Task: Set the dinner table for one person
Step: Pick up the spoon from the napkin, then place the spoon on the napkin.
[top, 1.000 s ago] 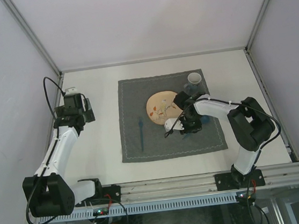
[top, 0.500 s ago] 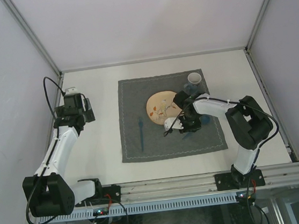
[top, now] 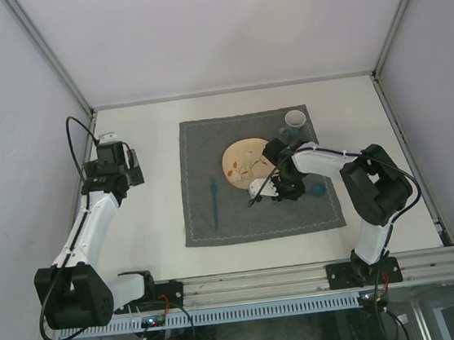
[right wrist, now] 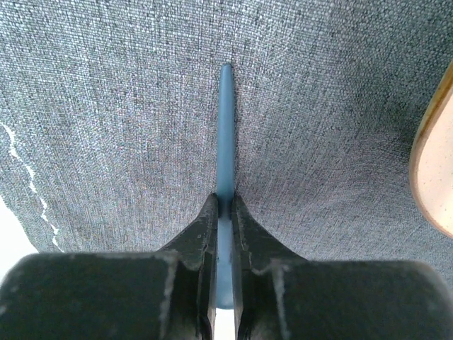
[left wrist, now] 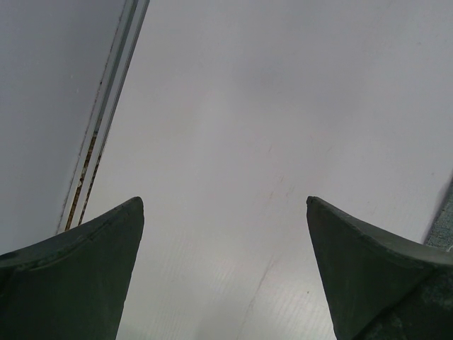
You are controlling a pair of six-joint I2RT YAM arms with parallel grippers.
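The dinner table (top: 142,130) carries a square grey cloth (top: 209,156). On the cloth lie a tan patterned plate (top: 241,162), a blue fork (top: 213,200) to its left, and a white cup (top: 295,119) at the far right corner. My right gripper (top: 278,190) is low on the cloth just in front of the plate. In the right wrist view this gripper (right wrist: 225,200) is shut on the thin handle of a blue utensil (right wrist: 226,127) lying flat on the cloth (right wrist: 127,106). The left gripper (left wrist: 224,202) hangs open over the bare table (left wrist: 283,106).
A bluish side shows on the white cup. A blue oval shape (top: 318,188) shows on the cloth right of my right wrist. The plate's rim (right wrist: 432,177) sits close on the right of the jaws. A metal rail (left wrist: 106,127) borders the table's left side.
The right gripper's jaws have closed onto the blue utensil handle, and that arm has edged slightly toward the far side. The left arm has not moved.
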